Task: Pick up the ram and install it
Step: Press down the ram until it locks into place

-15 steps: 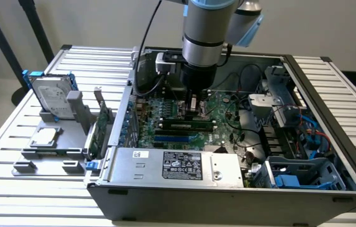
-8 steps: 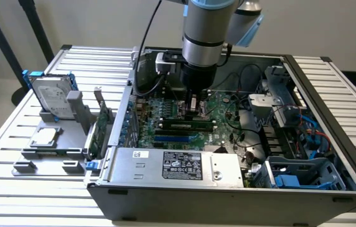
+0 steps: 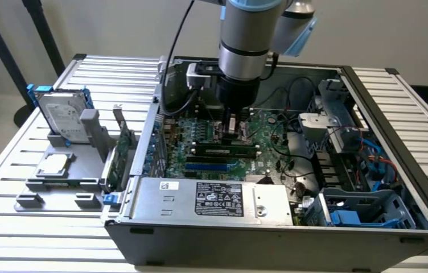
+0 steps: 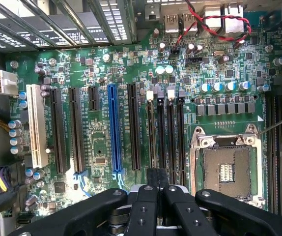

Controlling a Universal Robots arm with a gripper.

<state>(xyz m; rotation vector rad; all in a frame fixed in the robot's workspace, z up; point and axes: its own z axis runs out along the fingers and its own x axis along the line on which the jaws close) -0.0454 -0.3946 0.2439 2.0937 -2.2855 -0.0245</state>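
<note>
End effector [image 4: 156,189] pinches thin dark ram [image 4: 156,178] edge-on.

Exterior view: the arm [image 3: 248,34] is cut off by the upper edge and its lower end hides the motherboard [image 3: 198,156] behind it; label text on the power supply [image 3: 222,200] is too small to read. Wrist view: the fingers [image 4: 156,179] are cropped by the frame edge, and the CPU socket [image 4: 227,167] is partly covered.
</note>
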